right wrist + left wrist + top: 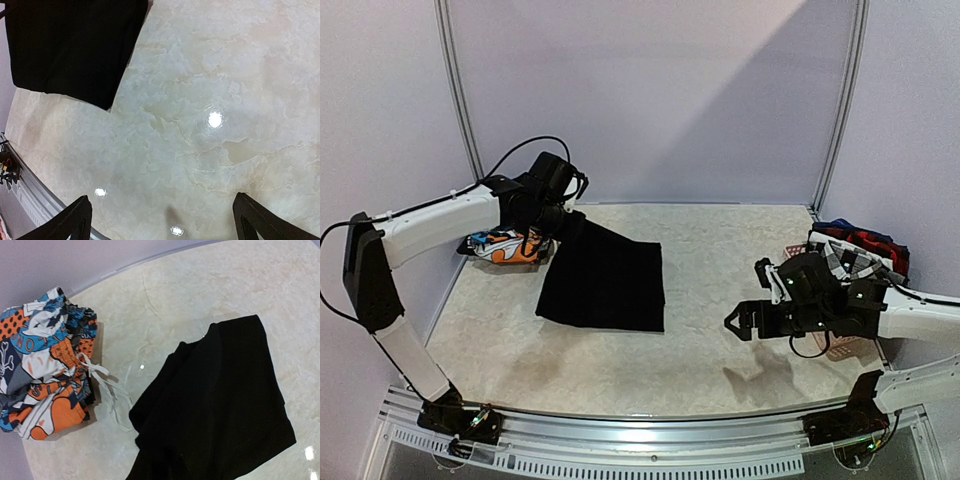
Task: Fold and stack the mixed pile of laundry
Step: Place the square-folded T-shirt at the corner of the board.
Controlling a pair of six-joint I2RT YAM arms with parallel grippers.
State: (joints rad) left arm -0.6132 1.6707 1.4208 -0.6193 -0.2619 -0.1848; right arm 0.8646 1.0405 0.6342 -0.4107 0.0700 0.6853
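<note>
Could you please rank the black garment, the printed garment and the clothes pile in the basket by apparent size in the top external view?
1. black garment: clearly the largest.
2-3. clothes pile and printed garment: these look similar and both are partly hidden, so I cannot rank them.

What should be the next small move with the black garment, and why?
Probably move the left gripper left and back to the printed garment, with the black garment. The left gripper is shut on its far left corner, while the rest hangs from it. The right gripper is open, empty and over bare table, apart from it.
</note>
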